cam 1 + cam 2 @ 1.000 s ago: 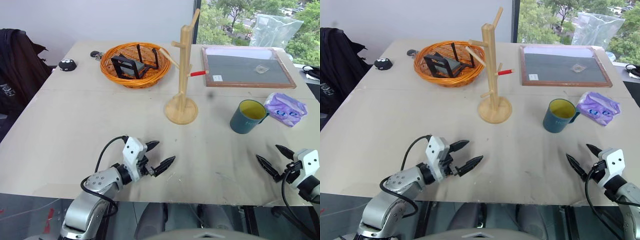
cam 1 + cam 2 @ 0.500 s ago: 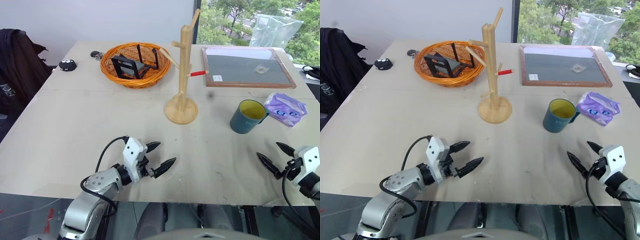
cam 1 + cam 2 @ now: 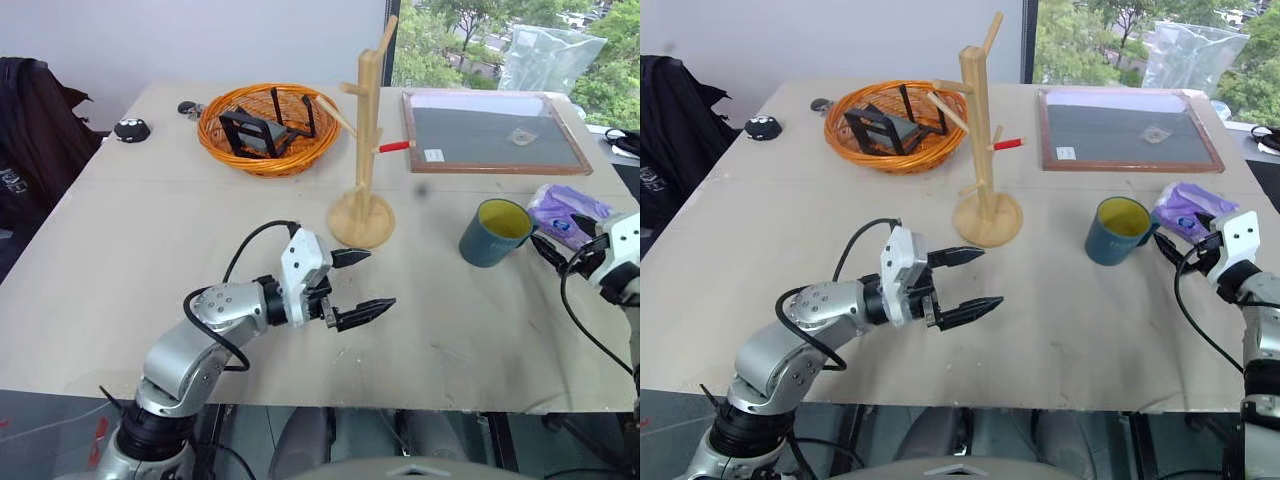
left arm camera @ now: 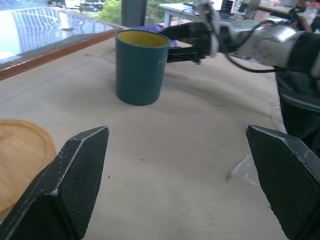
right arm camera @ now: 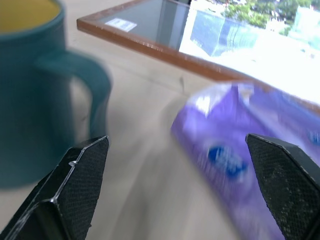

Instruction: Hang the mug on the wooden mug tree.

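Note:
The teal-blue mug (image 3: 495,233) with a yellow inside stands upright on the table, right of the wooden mug tree (image 3: 365,150), its handle turned to the right. My right gripper (image 3: 556,232) hovers open just right of that handle, in front of a purple packet. In the right wrist view the mug's handle (image 5: 85,75) is close ahead, off to one side of the open fingers. My left gripper (image 3: 380,278) is open above the table's middle, in front of the tree's round base (image 3: 362,220), pointing right toward the mug (image 4: 139,67).
An orange wicker basket (image 3: 268,128) holding black frames sits behind and left of the tree. A wood-framed dark board (image 3: 490,135) lies at the back right. The purple packet (image 3: 570,205) lies right of the mug. A black jacket (image 3: 30,130) hangs at the table's left.
My left gripper has risen and swung right, toward the tree's base. My right gripper has moved forward from the table's front edge to beside the mug's handle. The mug stayed put.

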